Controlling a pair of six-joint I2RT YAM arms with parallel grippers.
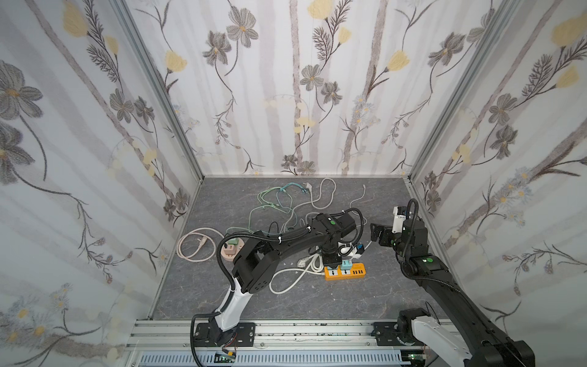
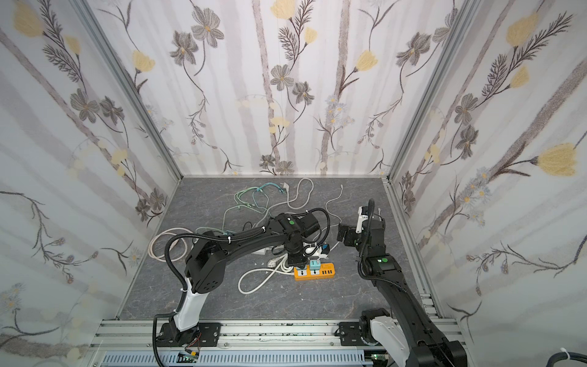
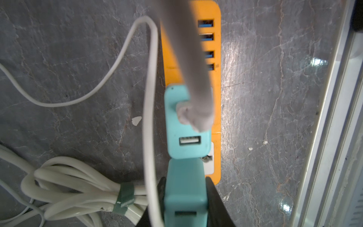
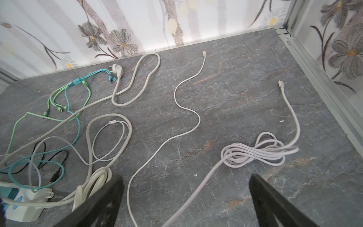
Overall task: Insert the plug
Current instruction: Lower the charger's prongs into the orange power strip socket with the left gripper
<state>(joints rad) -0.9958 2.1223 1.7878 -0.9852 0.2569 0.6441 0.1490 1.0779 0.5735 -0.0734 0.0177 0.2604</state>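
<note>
Orange power strip (image 1: 352,272) flat on the grey counter (image 1: 333,305), with cords lying all around. Left end effector (image 3: 185,198) squeezed narrow on a teal plug (image 3: 185,176), right over the end of the strip. Just beside it, a teal charger block (image 3: 186,121) already pushed in. Next to the held plug, a white socket (image 3: 209,165) peeking out, not yet filled. Right end effector (image 4: 185,180) spread wide with nothing in it, off to the side above loose cords.

Looks like the lining-up part of the job. Cannot see the pins under the plug, so go slow. Hard to tell if right over the holes, so line the plug up with the charger block next door. Keep it standing straight, not tipped. Leave a tiny gap from the charger block to avoid a bump. Then push straight down, gently at first, harder only with the pins in the holes. Stop and lift a little if stuck; no hard wiggling.

Watch the thin white cord (image 3: 148,118) running right beside the plug. Could slip under and block the way. Watch the strip too: looks light and may slide or tip when pushed near its end. Might help to press the far end down with the free end effector. Hold on tight until flat and all the way in.
</note>
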